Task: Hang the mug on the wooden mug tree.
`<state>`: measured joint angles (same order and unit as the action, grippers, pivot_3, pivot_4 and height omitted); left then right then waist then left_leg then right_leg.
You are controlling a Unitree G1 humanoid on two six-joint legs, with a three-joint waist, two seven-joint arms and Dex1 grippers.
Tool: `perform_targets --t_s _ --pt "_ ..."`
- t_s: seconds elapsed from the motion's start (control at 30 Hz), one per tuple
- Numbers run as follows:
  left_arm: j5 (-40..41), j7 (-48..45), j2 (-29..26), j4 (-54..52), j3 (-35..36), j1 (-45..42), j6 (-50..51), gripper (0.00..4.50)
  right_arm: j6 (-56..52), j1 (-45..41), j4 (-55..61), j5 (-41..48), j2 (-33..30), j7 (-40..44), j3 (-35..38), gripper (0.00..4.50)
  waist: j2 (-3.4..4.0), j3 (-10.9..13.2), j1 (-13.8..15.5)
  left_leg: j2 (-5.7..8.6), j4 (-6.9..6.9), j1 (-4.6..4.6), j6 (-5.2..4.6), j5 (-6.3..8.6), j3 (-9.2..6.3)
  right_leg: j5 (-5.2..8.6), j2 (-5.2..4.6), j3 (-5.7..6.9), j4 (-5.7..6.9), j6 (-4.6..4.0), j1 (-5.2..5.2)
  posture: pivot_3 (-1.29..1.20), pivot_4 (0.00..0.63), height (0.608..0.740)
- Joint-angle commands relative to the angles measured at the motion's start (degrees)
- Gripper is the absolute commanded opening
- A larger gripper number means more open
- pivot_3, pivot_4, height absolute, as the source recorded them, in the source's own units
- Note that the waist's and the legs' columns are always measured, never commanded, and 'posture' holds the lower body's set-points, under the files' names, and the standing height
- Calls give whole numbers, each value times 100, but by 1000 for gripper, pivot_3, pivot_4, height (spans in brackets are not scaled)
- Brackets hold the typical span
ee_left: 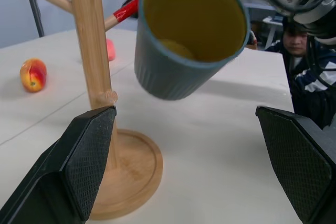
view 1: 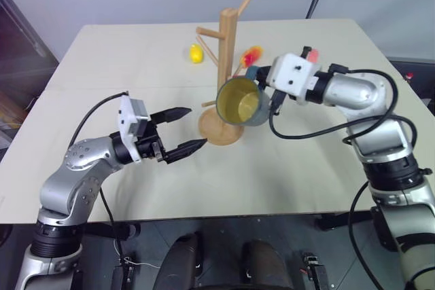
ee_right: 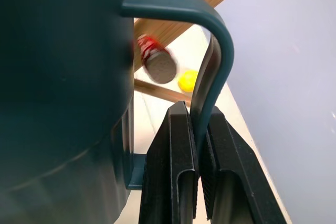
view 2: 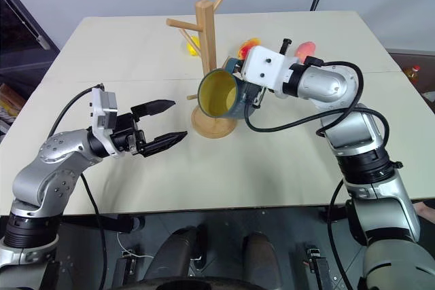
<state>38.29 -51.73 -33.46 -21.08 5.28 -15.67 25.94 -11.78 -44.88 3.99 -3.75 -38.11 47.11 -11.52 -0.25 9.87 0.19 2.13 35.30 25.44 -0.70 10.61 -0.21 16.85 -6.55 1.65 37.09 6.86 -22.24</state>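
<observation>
The right gripper, fingers clamped on the blue ceramic mug's loop handle, held it beside the tall light-wood mug tree; next, the handle needed threading over a peg. The left gripper's fingers stood apart.

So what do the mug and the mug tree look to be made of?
The mug: probably glazed ceramic, with a smooth blue outside, a yellow inside and a thick rim. The mug tree: light unpainted wood with visible grain; one peg has a red tip.

mug tree lower post hidden behind mug, lettering unseen
</observation>
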Motion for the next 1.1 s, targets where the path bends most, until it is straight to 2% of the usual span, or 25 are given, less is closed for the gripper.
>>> perform_targets --t_s 0.03,0.23,0.37,0.43,0.53,0.83,0.93,1.1 --pt "111 47 22 -242 25 -89 2 4500 132 -301 -152 -145 120 -54 -38 32 0 0 -6 0 0 0 0 0 0 0 1 0 1 0 0 0 150 740" --pt "117 104 26 -287 40 -88 13 4500 251 -417 -424 -296 241 -65 -114 32 0 0 -3 0 0 0 2 -1 0 0 3 0 1 0 0 0 150 740" --pt "146 151 24 -316 75 -83 29 4500 233 -454 -348 -280 282 -65 -29 1511 0 0 -2 0 0 0 2 -1 0 0 3 -1 1 0 0 0 150 740" --pt "143 164 26 -292 72 -96 25 4500 223 -445 -240 -257 217 -64 72 2548 0 0 -2 0 0 0 2 -1 0 0 3 -1 1 1 0 0 150 740" --pt "159 187 17 -274 86 -97 26 4500 135 -299 83 -124 -2 13 334 2548 1 1 2 0 0 0 2 -1 0 0 3 -1 2 1 -1 0 150 740" --pt "247 506 73 -49 482 4 6 4500 -734 1052 1221 1259 -353 -15 2052 2548 -2 2 39 0 -1 0 1 0 0 0 -15 0 -4 0 4 0 150 740" --pt "-49 882 184 366 726 171 -201 4500 -1035 1876 1310 1973 56 -288 2828 2548 -4 1 36 -3 -5 -6 1 0 -1 0 -15 -1 -3 0 7 0 150 740" --pt "-912 1857 670 1237 1021 592 -955 4500 -701 3100 722 2433 1118 -857 3304 2548 -8 -2 37 -3 -7 -10 1 0 0 0 -15 -3 -3 0 11 0 150 740"
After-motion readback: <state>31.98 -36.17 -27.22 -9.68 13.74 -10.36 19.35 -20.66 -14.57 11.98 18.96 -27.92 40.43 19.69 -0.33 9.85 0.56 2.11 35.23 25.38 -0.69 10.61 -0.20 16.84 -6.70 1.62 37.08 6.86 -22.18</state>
